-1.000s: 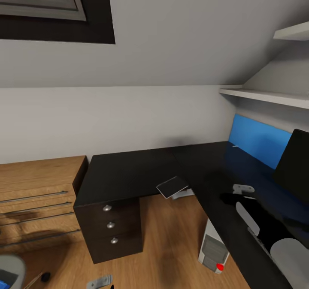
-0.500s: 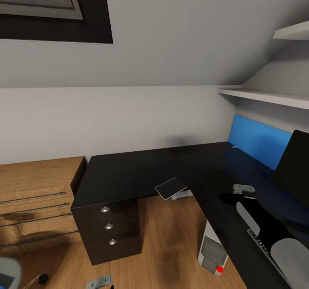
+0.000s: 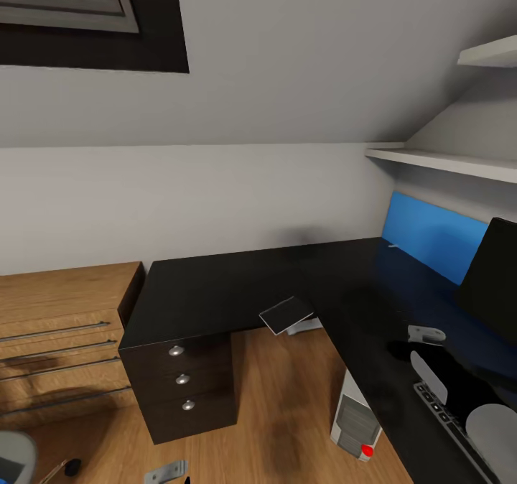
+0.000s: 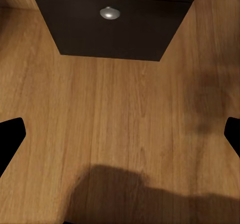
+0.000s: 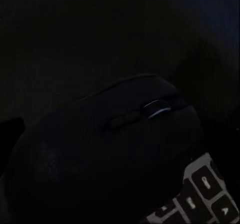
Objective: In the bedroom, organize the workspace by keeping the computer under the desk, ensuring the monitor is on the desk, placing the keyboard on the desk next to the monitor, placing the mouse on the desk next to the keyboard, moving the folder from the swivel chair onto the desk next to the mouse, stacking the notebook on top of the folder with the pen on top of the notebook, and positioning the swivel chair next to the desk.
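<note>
Where the bench stands: one L-shaped black bench (image 3: 215, 290) is set in the corner under the sloped white wall, with one drawer unit (image 3: 183, 383) beneath its left end.
Knobs: three round silver knobs are counted on the drawer unit in the head view; one knob (image 4: 110, 13) is seen in the left wrist view.
Computer: one white tower (image 3: 355, 418) is stood on the wooden floor under the right wing of the bench, its red spot low on the front.
Monitor: one black screen (image 3: 495, 276) is stood on the bench at the right, before the blue wall panel (image 3: 431, 236).
Keyboard: one keyboard (image 3: 444, 411) is laid on the bench near the monitor.
Mouse: one black mouse (image 5: 110, 154) is seen on the bench just beside the keyboard's keys.
Notebook: one grey notebook (image 3: 287, 314) is seen tilted at the bench's inner corner edge.
Swivel chair: one grey edge (image 3: 14, 457) is glimpsed at the lower left.
Dresser: one wooden dresser (image 3: 57, 326) is placed left of the bench.
Left gripper (image 4: 120, 134): it is held over the floor with fingers spread wide.
Right gripper (image 3: 408, 347): it is held over the bench by the mouse; whether it is spread or pressed together cannot be told.
Change: since half a second ago, the right gripper and the mouse have been drawn back along the bench toward the keyboard; everything else is unmoved.
</note>
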Available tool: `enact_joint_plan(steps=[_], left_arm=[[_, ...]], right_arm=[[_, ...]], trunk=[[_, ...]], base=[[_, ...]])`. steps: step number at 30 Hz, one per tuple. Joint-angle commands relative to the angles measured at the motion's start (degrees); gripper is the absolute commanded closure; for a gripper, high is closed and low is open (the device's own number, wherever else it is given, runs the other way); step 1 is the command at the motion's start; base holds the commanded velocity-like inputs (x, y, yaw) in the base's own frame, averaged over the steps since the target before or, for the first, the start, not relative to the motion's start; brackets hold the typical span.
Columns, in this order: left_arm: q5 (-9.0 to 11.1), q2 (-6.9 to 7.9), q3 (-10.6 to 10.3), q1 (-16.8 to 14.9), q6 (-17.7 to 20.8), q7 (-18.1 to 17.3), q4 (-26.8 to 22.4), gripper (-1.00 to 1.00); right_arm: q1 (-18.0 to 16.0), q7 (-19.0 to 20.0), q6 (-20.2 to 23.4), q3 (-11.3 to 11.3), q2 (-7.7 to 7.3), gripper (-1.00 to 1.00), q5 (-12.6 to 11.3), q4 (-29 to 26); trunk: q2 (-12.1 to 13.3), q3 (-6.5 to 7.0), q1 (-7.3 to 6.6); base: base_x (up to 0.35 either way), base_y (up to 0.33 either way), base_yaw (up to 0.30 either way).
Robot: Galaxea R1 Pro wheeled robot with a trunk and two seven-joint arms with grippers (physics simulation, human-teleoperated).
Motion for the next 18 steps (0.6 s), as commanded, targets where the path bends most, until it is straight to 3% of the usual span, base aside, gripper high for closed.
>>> enact_joint_plan(steps=[1, 5, 10, 13, 15, 18], left_arm=[[0.52, 0.04, -0.14, 0.01, 0.22, 0.41, -0.15, -1.00], [0.52, 0.02, -0.19, 0.01, 0.22, 0.39, -0.15, -1.00], [0.52, 0.02, -0.34, 0.01, 0.24, 0.40, -0.15, -1.00], [0.52, 0.02, -0.38, 0.01, 0.22, 0.37, -0.15, -1.00], [0.57, 0.02, -0.47, 0.01, 0.17, 0.36, -0.17, -1.00], [0.60, 0.02, -0.54, 0.01, -0.85, 0.31, -0.17, -1.00]], right_arm=[[-0.06, -0.47, -0.02, 0.46, -0.56, 1.00, -0.66, 0.32], [-0.11, 0.01, -0.25, 0.46, -1.51, 1.00, -0.61, 0.90], [-0.13, 5.46, -1.45, 0.46, -4.21, 1.00, -0.63, 2.23], [-0.13, 6.01, -2.83, 0.46, -4.36, 1.00, -0.59, 2.66], [-0.22, 11.75, -4.12, 0.46, -4.53, 1.00, -0.51, 5.58], [-0.32, 14.33, -6.05, 0.46, -4.65, 1.00, 0.48, 8.00]], trunk=[[-0.05, -0.06, 0.01], [-0.05, -0.06, 0.01], [-0.05, -0.06, 0.01], [-0.05, -0.06, 0.01], [-0.05, -0.06, 0.01], [-0.05, -0.06, 0.01]], base=[[0.000, 0.000, 0.000], [0.000, 0.000, 0.000], [0.000, 0.000, 0.000], [0.000, 0.000, 0.000], [0.000, 0.000, 0.000], [0.000, 0.000, 0.000]])
